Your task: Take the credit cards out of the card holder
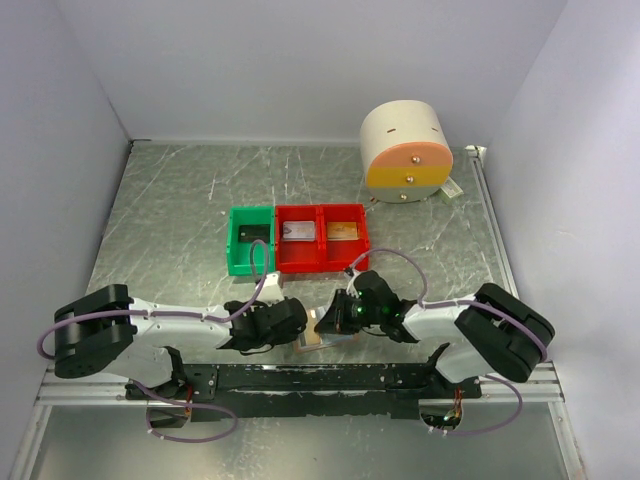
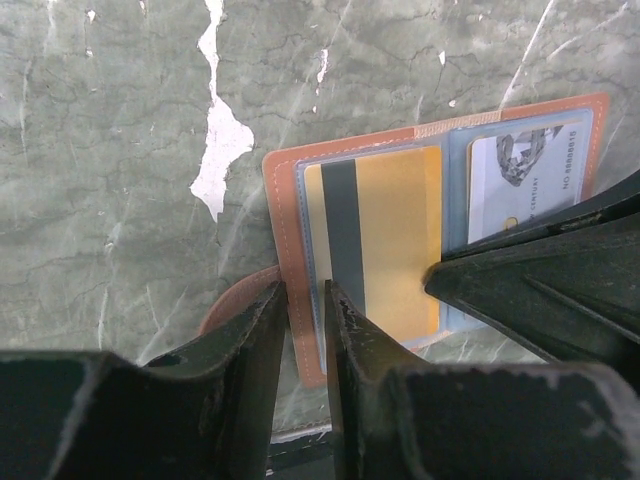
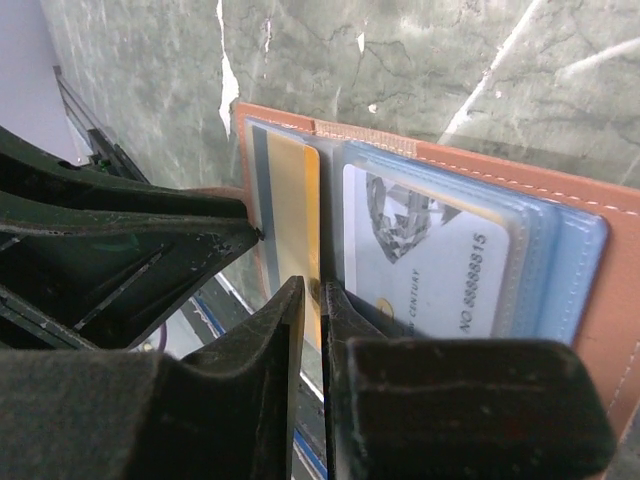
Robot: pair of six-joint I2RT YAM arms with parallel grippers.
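Note:
The tan card holder (image 1: 314, 338) lies open on the table between my two grippers. In the left wrist view my left gripper (image 2: 306, 312) is closing on the card holder's (image 2: 285, 200) leather edge. A gold card with a black stripe (image 2: 390, 235) sits in its clear pocket, with a silver-white card (image 2: 520, 180) in the pocket to the right. In the right wrist view my right gripper (image 3: 313, 300) is shut on the right edge of the gold card (image 3: 292, 205), beside the silver-white card (image 3: 430, 260). In the top view the left gripper (image 1: 292, 328) and right gripper (image 1: 332, 318) nearly touch.
A green bin (image 1: 250, 262) holds a dark card (image 1: 251, 233). Two joined red bins (image 1: 320, 258) hold a silver-grey card (image 1: 298, 231) and a gold-brown card (image 1: 342, 231). A cream cylinder with an orange band (image 1: 405, 150) stands at the back right. White walls enclose the table.

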